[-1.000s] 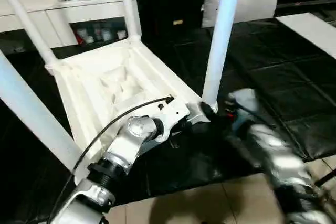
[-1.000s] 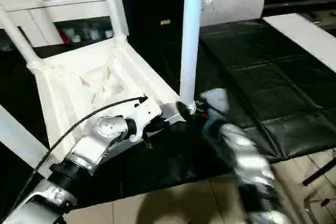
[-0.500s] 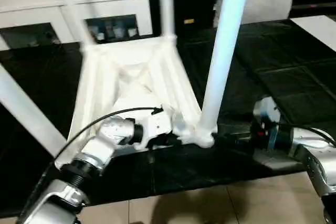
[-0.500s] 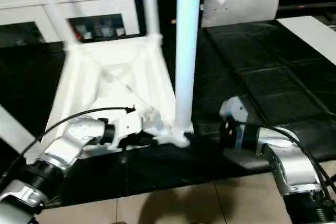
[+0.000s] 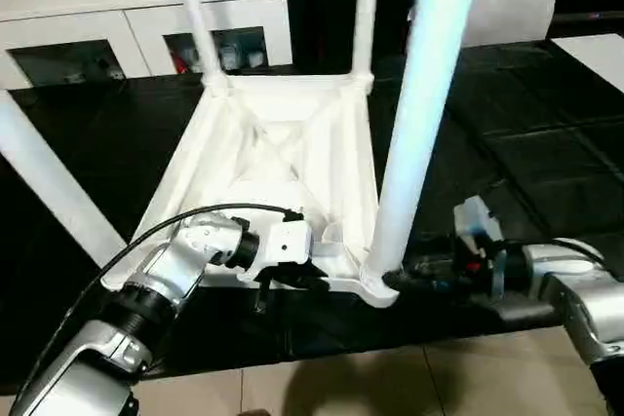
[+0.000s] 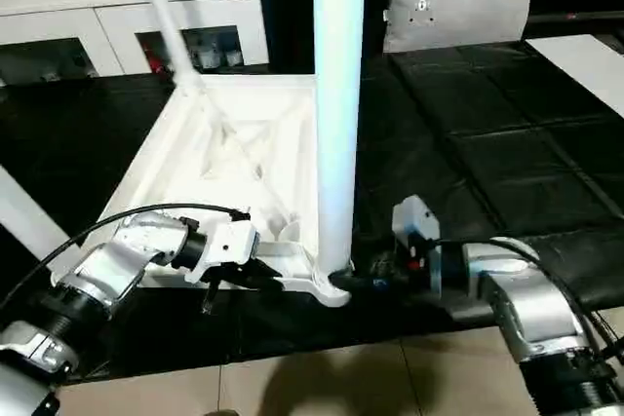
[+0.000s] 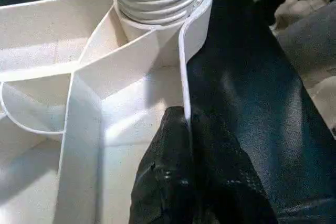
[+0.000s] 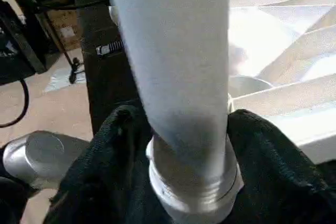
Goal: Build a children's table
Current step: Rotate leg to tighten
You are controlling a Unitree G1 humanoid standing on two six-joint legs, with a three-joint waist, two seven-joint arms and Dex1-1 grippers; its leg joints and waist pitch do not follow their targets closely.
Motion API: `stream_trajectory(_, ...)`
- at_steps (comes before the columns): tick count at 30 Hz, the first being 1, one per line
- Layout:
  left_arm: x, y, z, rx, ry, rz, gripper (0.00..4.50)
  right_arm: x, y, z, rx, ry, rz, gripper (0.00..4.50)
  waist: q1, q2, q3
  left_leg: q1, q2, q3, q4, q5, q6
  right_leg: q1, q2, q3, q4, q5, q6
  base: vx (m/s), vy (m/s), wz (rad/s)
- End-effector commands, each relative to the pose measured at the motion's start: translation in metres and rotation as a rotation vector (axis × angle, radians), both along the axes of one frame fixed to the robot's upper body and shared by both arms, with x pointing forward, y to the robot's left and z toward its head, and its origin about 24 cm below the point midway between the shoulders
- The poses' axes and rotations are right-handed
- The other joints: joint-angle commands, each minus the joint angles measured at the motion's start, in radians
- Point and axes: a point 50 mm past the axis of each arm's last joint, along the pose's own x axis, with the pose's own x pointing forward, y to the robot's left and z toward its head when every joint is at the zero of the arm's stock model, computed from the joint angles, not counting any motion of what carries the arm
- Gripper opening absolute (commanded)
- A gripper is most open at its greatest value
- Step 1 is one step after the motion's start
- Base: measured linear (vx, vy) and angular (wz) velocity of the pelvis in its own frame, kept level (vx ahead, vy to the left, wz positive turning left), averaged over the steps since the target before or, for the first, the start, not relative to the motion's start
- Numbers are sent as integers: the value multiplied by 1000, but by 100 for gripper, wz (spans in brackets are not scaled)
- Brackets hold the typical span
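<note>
Since a second ago, both arms have swung outward and the upside-down white plastic children's table [image 5: 283, 163] has turned square to the robot on the black padded mat [image 5: 507, 133]. The left gripper [image 7: 184, 124] pinches the tabletop's thin rim, fingers shut on it. The right gripper [image 8: 184, 145] straddles the base of the near white tapered leg [image 5: 419, 133], fingers apparently closed around its threaded end. If the leg is only partly screwed in, turning it could cross-thread it or pull the rim free.

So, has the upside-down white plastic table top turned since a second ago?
Yes. The white plastic table top turned: its far edge now parallels the white cabinet.
</note>
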Motion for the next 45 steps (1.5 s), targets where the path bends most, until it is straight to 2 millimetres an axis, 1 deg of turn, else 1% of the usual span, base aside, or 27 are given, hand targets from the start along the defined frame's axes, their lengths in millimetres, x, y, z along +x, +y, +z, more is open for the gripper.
stream_trajectory(1,-4,-7,0,30,-2,-84,0,3,5,2,5,1,27,258,-4,-18,-62,7,81,-31,-75,-140,87,47,-87,74,-65,-340,-116,0,0,0)
stream_trajectory(6,-4,-8,-1,3,21,-56,0,0,9,1,33,28,38,213,5,-20,-62,7,83,-31,-76,-128,88,49,-88,76,-58,-303,-129,0,0,0)
stream_trajectory(11,0,-12,-1,-60,66,71,0,-9,15,1,98,64,34,199,7,-22,-58,11,83,-29,-78,-147,77,49,-90,77,-67,-358,-115,0,0,0)
stream_trajectory(13,4,-16,1,-98,77,163,0,-12,20,-1,89,76,-11,198,4,-23,-57,14,82,-29,-79,-151,70,45,-88,77,-70,-379,-108,0,0,0)
stream_trajectory(15,8,-22,3,-137,68,257,0,-1,25,-10,24,46,-168,198,0,-22,-55,11,79,-30,-82,-162,64,47,-88,75,-73,-404,-101,0,0,0)
stream_trajectory(16,11,-28,4,-164,58,344,0,11,32,-15,-4,22,-325,198,-16,-25,-44,16,70,-29,-84,-217,34,42,-85,68,-88,-505,-75,0,0,0)
stream_trajectory(17,12,-29,5,-170,53,374,0,15,35,-16,-1,19,-376,198,-26,-25,-42,16,65,-31,-84,-236,22,42,-84,62,-92,-542,-64,0,0,0)
stream_trajectory(19,15,-34,6,-176,41,444,0,24,43,-19,-1,23,-479,197,-72,-26,-39,11,56,-41,-79,-298,1,45,-82,44,-108,-628,-13,0,0,0)
stream_trajectory(20,19,-38,6,-173,34,529,0,29,50,-21,-5,22,-542,196,-81,-23,-38,12,54,-43,-77,-312,3,44,-81,40,-113,-643,1,0,0,0)
stream_trajectory(21,19,-38,6,-173,34,529,0,29,50,-21,-5,22,-542,196,-97,-22,-40,20,50,-42,-72,-324,6,37,-81,40,-121,-647,6,0,0,0)
stream_trajectory(22,23,-43,8,-170,25,605,0,35,58,-22,-7,29,-610,195,-113,-23,-41,11,47,-44,-72,-320,18,43,-79,38,-120,-633,8,0,0,0)
stream_trajectory(25,26,-52,11,-184,0,660,0,42,65,-22,-23,32,-695,195,-135,-21,-45,9,48,-47,-73,-305,34,40,-78,39,-119,-593,-8,0,0,0)
stream_trajectory(26,26,-52,11,-184,0,661,0,42,65,-22,-23,32,-695,230,-137,-20,-45,7,50,-48,-74,-302,40,42,-79,41,-118,-581,-10,0,0,0)
stream_trajectory(28,24,-58,13,-192,-13,659,0,44,70,-21,-11,21,-712,265,-138,-20,-52,-3,61,-51,-79,-258,59,48,-82,52,-101,-477,-43,0,0,0)
stream_trajectory(30,23,-60,14,-183,-32,646,0,45,71,-19,9,10,-713,275,-137,-18,-53,-8,65,-52,-80,-233,68,49,-83,55,-95,-436,-61,0,0,0)
stream_trajectory(31,22,-60,13,-176,-37,640,0,43,69,-18,17,-6,-696,287,-135,-17,-58,-13,68,-51,-78,-183,83,54,-87,60,-82,-358,-88,0,0,0)
stream_trajectory(33,22,-58,12,-173,-36,649,0,42,65,-18,16,-20,-697,309,-132,-20,-62,-16,66,-47,-73,-137,103,58,-87,63,-73,-293,-114,0,0,0)
stream_trajectory(34,23,-55,10,-171,-37,661,0,41,55,-15,35,-44,-702,314,-128,-17,-62,-14,67,-46,-73,-127,108,58,-88,63,-71,-278,-121,0,0,0)
stream_trajectory(35,23,-55,10,-171,-37,661,0,41,55,-15,35,-44,-702,314,-122,-18,-62,-13,67,-42,-71,-116,119,58,-88,65,-70,-261,-128,0,0,0)
stream_trajectory(36,23,-55,10,-171,-37,661,0,41,55,-15,35,-44,-702,328,-119,-18,-62,-14,67,-42,-71,-105,126,59,-87,65,-68,-252,-135,0,0,0)
stream_trajectory(37,22,-51,9,-179,-39,642,0,37,45,-11,58,-67,-658,352,-113,-16,-60,-12,67,-42,-72,-107,129,61,-85,63,-71,-261,-130,0,0,0)
stream_trajectory(38,20,-48,8,-191,-38,600,0,31,31,-7,53,-93,-594,352,-113,-17,-60,-11,68,-40,-71,-114,131,59,-85,65,-71,-266,-129,0,0,0)
stream_trajectory(39,19,-46,7,-194,-37,584,0,29,26,-6,49,-99,-571,357,-106,-21,-60,-10,68,-39,-71,-123,140,62,-85,65,-73,-276,-118,0,0,0)
stream_trajectory(40,18,-45,6,-197,-29,570,0,26,20,-4,47,-104,-534,375,-98,-20,-59,-10,70,-39,-71,-121,148,60,-84,67,-71,-279,-116,0,0,0)
stream_trajectory(43,15,-41,5,-201,-17,529,0,18,10,0,42,-98,-457,396,-89,-24,-57,-7,68,-37,-72,-149,139,59,-84,65,-79,-336,-106,0,0,0)
stream_trajectory(44,13,-38,3,-196,-15,490,0,14,3,3,24,-104,-410,400,-92,-27,-55,-9,67,-36,-73,-155,138,59,-84,64,-80,-350,-104,0,0,0)
stream_trajectory(45,11,-36,3,-192,-14,463,0,11,-2,4,10,-108,-384,407,-87,-24,-55,-6,67,-37,-73,-165,135,57,-83,63,-84,-378,-91,0,0,0)
